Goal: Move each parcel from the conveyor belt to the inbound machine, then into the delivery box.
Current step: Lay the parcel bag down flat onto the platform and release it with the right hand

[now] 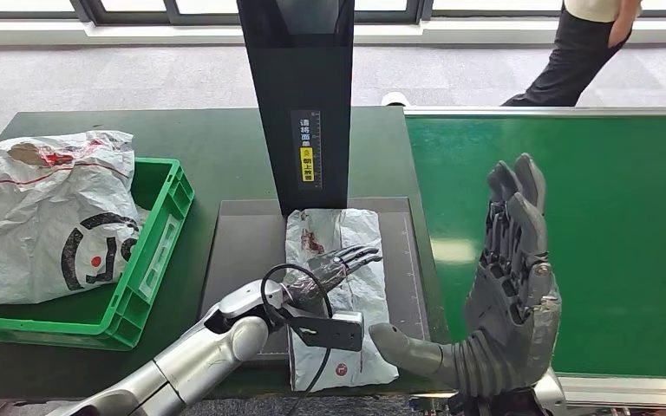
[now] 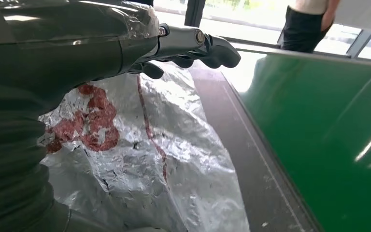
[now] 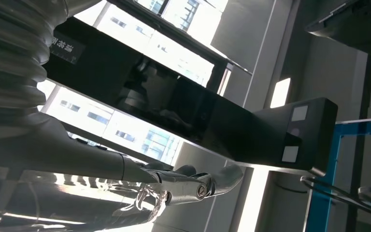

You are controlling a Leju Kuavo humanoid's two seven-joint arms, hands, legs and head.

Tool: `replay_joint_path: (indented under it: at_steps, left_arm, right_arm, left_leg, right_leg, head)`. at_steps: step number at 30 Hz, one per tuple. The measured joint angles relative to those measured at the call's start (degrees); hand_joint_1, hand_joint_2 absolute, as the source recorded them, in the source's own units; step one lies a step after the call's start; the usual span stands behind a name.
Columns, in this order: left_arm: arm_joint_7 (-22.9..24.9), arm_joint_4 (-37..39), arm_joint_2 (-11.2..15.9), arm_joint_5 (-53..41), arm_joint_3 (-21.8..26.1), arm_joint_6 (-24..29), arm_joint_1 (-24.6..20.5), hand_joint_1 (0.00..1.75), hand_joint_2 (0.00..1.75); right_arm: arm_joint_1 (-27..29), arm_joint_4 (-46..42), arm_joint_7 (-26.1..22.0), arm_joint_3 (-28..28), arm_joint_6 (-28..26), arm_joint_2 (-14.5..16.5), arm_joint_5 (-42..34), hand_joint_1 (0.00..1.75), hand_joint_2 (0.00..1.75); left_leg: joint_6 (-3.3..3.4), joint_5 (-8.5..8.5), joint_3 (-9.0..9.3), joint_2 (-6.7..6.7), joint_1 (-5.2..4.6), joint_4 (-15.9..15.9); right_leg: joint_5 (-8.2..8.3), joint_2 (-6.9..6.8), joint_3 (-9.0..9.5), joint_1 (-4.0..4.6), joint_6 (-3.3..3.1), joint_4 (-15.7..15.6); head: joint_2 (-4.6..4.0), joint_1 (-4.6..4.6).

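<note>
1. Silver-grey crinkled plastic film: the parcel (image 1: 338, 286), a flat mailer bag with red print, lies lengthwise on the dark platform of the inbound machine (image 1: 243, 234), just in front of its black upright column (image 1: 299, 95). We judge it light, limp and thin, with little stiffness of its own.
2. Surface: glossy and wrinkled in the left wrist view (image 2: 140, 159). We expect it to slide readily under fingertips and to sag or fold when lifted by one end.
3. Left hand (image 1: 334, 267): rests over the middle of the parcel, fingers extended and slightly spread, not closed around anything. We cannot tell whether the palm presses down or merely touches.
4. Right hand (image 1: 507, 295): raised upright beside the machine, at the edge of the green conveyor belt (image 1: 607, 225), fingers apart, holding nothing.
5. Suggested hold: pinch a gathered fold near a long edge, or scoop under the edge at mid-length, so the film does not slip out.
6. Destination: the green delivery box (image 1: 160, 251) on the bench (image 1: 217, 139), well to the left, already holding a larger white bag (image 1: 43, 217).
</note>
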Motion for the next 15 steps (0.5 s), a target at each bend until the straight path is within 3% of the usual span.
replay_joint_path:
  at_steps: [15]
  left_arm:
    - [-1.22,15.45,-1.16,0.40,-4.05,-5.89,-5.90,0.00,1.75]
  right_arm:
    - [-2.43,1.93,-0.89,3.49,-3.71,-1.35,-2.43,0.00,1.75]
  left_leg:
    - [-0.02,0.03,0.01,-0.01,0.00,0.00]
  right_leg:
    - [0.01,-0.01,0.02,0.00,0.00,0.01]
  head:
    - [0.00,-0.01]
